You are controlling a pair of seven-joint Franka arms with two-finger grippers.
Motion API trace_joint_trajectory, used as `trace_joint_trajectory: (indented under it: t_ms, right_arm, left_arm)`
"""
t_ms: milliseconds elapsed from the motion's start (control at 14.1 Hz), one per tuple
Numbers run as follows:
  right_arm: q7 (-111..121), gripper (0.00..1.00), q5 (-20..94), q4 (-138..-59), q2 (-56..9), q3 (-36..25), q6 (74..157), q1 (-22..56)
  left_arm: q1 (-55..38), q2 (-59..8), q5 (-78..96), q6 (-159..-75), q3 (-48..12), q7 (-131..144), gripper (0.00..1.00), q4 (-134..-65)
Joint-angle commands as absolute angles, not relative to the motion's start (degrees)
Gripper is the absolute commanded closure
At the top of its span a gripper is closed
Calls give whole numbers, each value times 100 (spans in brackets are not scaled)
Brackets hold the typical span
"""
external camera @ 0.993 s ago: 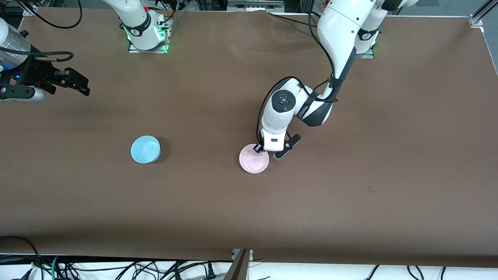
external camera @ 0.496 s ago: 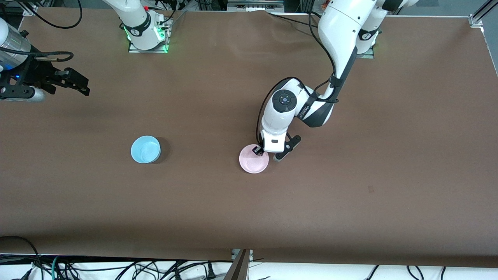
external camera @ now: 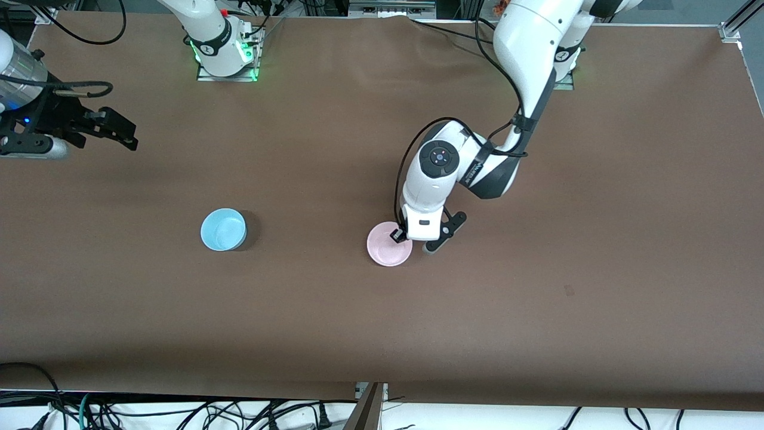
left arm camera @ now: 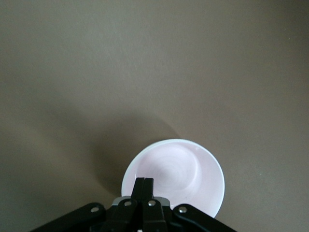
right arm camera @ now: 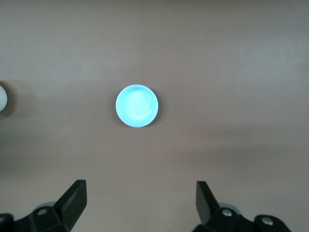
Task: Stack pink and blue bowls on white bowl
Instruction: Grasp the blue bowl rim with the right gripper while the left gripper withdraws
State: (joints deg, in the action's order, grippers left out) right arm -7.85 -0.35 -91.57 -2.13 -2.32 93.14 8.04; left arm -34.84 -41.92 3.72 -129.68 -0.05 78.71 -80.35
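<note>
Two glossy bowls: pink, blue.

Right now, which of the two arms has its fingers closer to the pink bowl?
The left. The left gripper is shut and empty just above the pink bowl. The right gripper waits open, high at the right arm's end of the table.

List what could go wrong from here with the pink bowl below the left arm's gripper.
1. The left gripper is shut on just the rim of the pink bowl, so it may tilt or slip when lifted.
2. No white bowl shows in the front view, so the stacking target is unclear.
3. The right gripper waits open, away from the blue bowl.
</note>
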Motion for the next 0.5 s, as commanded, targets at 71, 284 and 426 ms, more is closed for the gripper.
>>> trace_joint_trajectory:
  t_ms: [71,284,426]
  right_arm:
    - [-712,0,-114,-9035,-948,-220,9536,809]
    - [-730,0,-115,-9035,-1825,-246,9703,853]
    - [-416,0,-105,-9114,-2222,-255,10192,616]
  left_arm:
    - [-3095,-4228,817,-11833,-26,7051,100,-7130]
    - [-2752,-3974,835,-11321,-44,6505,100,-6961]
    - [-2445,-3597,1044,-11093,-35,6093,100,-6961]
